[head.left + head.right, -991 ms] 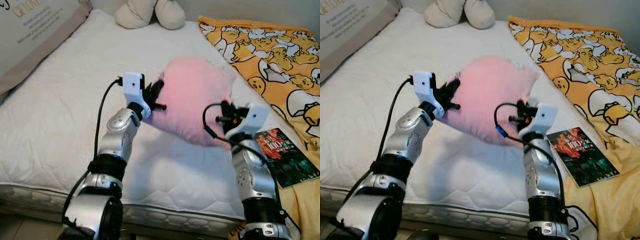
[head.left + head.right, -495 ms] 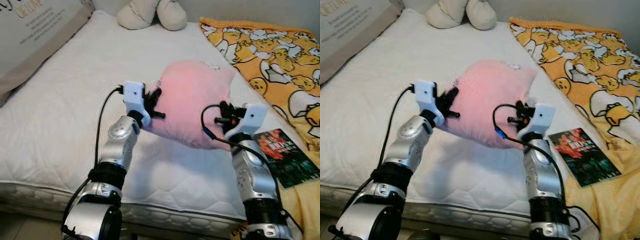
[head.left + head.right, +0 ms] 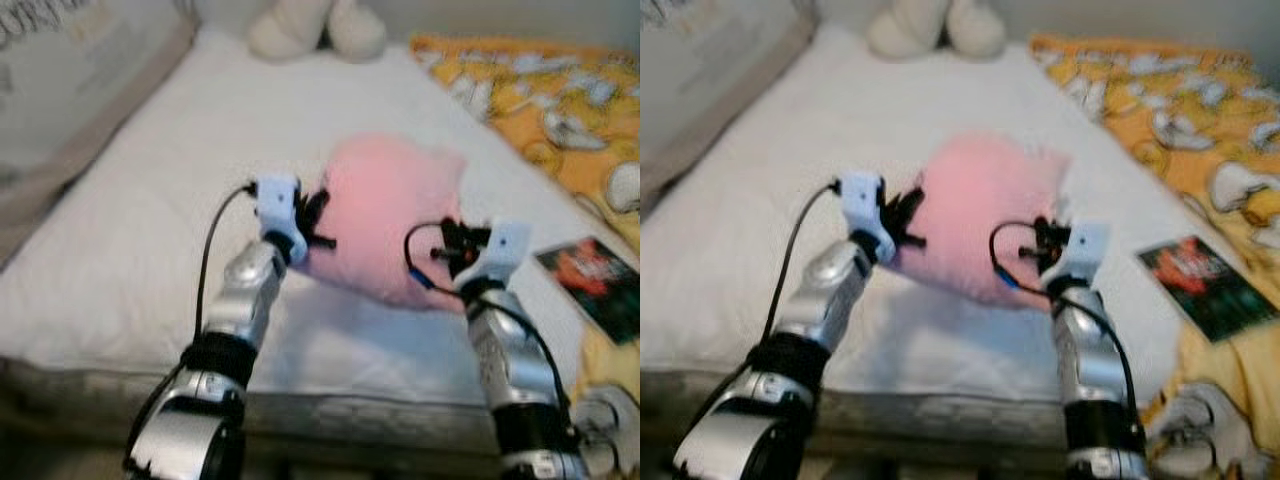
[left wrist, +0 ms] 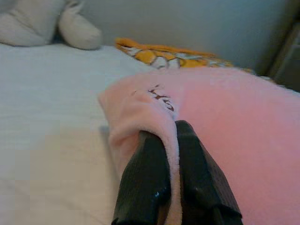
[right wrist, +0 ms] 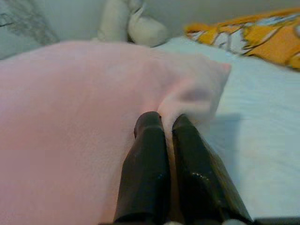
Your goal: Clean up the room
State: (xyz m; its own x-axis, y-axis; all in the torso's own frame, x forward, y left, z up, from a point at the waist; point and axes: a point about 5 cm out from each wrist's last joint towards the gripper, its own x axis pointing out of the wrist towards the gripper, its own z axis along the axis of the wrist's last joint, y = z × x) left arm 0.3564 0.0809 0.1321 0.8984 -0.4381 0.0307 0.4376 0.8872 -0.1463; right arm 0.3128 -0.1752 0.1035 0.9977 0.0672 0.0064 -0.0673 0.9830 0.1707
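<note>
Pink pillow (image 3: pixel 385 220) held up between both hands, above the bed (image 3: pixel 150 200).
Left hand (image 4: pixel 172 140) and right hand (image 5: pixel 166 123) each pinch a plush fold; looks light and floppy, probably sags, so keep to the corners.

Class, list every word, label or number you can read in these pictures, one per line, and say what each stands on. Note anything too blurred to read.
No text can be read for certain.
Large pillow: brownish lettering along its top, too blurred to read.
Book: red marks on the dark cover, too blurred to read.
Pink pillow: small dark embroidered marks near its edge, not legible.
</note>
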